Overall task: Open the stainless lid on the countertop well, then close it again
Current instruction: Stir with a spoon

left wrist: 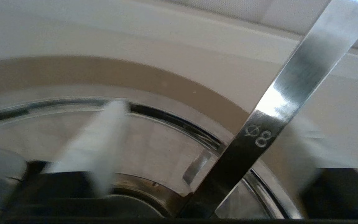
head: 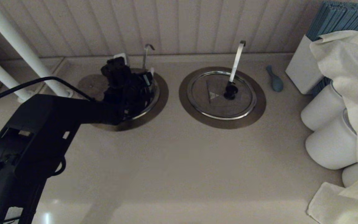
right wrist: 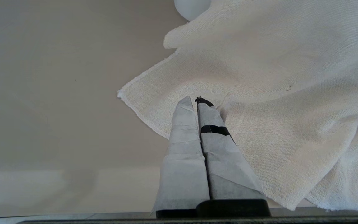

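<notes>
The stainless lid (head: 154, 99) lies in the countertop well's brushed collar (head: 163, 93) at the back left, and my left gripper (head: 129, 90) covers most of it. Its thin hooked rod (head: 144, 57) rises behind the gripper. In the left wrist view the rod (left wrist: 291, 93) crosses the lid (left wrist: 154, 140) and its shiny rim. My left gripper (left wrist: 210, 118) hangs low over the lid with its pale fingers (left wrist: 104, 146) spread wide, open; the black knob shows only as a dark shape at the frame's lower edge. My right gripper (right wrist: 196, 100) is parked shut above a cloth (right wrist: 275, 93).
The twin lid (head: 210, 105) with its bright flat strip (head: 236, 62) sits to the right. Past it lie a small blue object (head: 274, 80), a white box of blue sticks (head: 303, 71), white cylinders (head: 328, 146) and a draped cloth (head: 353, 93). White pipes (head: 20, 53) stand at the back left.
</notes>
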Available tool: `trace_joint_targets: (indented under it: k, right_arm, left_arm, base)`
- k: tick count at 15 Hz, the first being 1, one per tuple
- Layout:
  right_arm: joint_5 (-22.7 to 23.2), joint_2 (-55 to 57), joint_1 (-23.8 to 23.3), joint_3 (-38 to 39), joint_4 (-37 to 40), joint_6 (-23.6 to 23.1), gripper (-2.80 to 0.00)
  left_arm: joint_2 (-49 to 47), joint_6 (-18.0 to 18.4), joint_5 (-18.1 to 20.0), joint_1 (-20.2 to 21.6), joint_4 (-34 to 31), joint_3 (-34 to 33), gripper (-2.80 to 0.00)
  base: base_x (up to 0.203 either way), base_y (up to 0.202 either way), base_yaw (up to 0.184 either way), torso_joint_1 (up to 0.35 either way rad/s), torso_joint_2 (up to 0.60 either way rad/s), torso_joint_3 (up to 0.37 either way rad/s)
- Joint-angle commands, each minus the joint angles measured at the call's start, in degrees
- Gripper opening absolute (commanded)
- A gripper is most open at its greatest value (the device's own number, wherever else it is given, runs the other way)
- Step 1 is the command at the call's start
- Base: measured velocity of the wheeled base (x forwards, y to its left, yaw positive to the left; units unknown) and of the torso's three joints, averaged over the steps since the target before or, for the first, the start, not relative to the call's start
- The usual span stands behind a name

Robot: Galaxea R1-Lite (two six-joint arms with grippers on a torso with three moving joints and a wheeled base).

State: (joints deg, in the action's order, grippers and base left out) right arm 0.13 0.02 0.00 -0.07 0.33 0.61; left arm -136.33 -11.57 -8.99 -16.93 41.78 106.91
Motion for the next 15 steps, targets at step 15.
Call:
trace_joint_targets:
  k: [15]
  right_arm:
    - [-0.03, -0.01, 0.0, 0.06, 0.02, 0.01, -2.8]
  left_arm:
    - [8.05, -0.25, -0.03, -0.52, 0.88, -4.01, -2.8]
  base:
    - [0.0, 0.0, 0.0, 0.0, 0.0, 0.0]
